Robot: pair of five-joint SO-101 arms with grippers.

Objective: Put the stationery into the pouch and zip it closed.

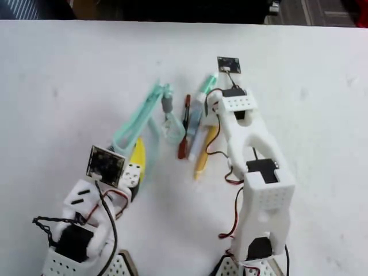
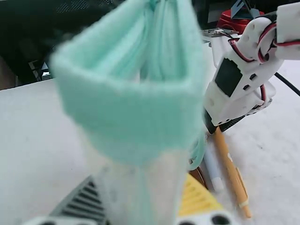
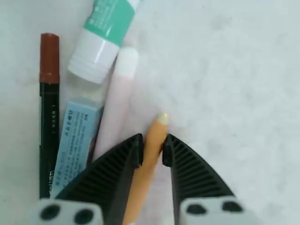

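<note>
White worktop (image 1: 63,75) under both arms, and the left hand (image 2: 140,206) is closed on one end of the mint-green pouch (image 1: 141,115), which stretches away from it toward the stationery near the middle. Over there the right hand (image 3: 152,143) is pinched narrow around the orange pen (image 3: 158,129). That pen lies just beside a pink pen (image 3: 117,103), with a blue eraser (image 3: 75,140), a brown marker (image 3: 48,108) and a green-labelled glue stick (image 3: 105,33) alongside.

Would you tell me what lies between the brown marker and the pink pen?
A light blue eraser lies between the brown marker and the pink pen, seen in the right wrist view.
</note>
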